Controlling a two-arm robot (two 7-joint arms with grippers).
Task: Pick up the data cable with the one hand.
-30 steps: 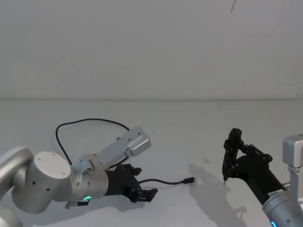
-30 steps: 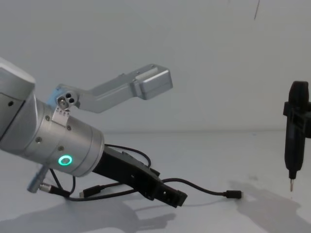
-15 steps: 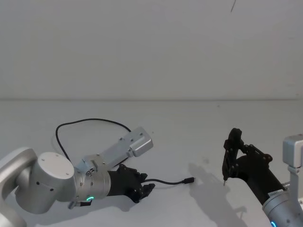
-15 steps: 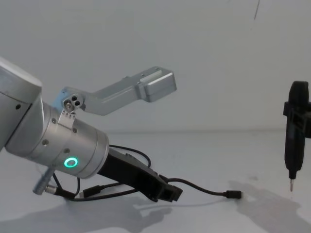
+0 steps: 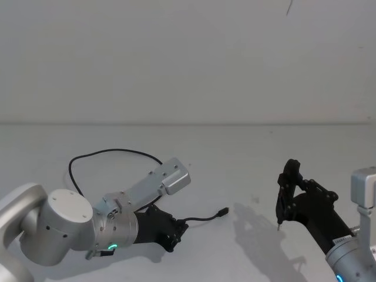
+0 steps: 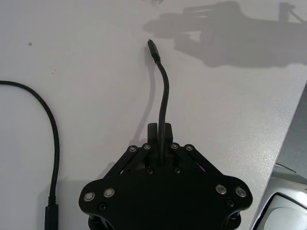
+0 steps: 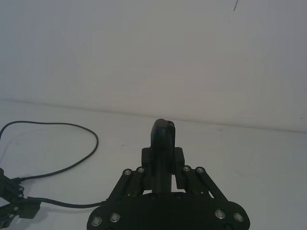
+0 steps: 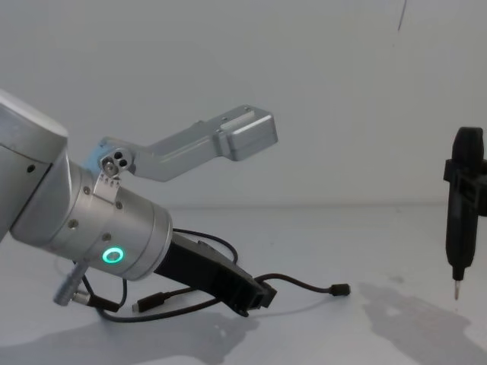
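Observation:
The data cable [image 5: 111, 149] is a thin black cord lying in a loop on the white table [image 5: 247, 153]. My left gripper [image 5: 179, 228], black on a silver cylinder with a green ring, is shut on the cable a short way from one plug [image 5: 223, 212]. In the left wrist view the fingers [image 6: 166, 132] pinch the cable [image 6: 164, 96], which arches out to its plug [image 6: 152, 47]. The chest view shows that plug [image 8: 341, 290] just above the table, and the other plug [image 8: 144, 306] lying under the arm. My right gripper [image 5: 288, 185] hangs at the right, shut on a black pen-shaped tool [image 8: 463, 205].
The white table runs back to a plain white wall. The pen-shaped tool's metal tip [image 8: 456, 291] hangs a little above the surface at the right. A silver camera bracket [image 8: 228, 137] sticks out above the left arm.
The left gripper has shut on the cable and its arm has shifted slightly to the right. The free plug has slid left and lifted slightly. The right arm has not moved.

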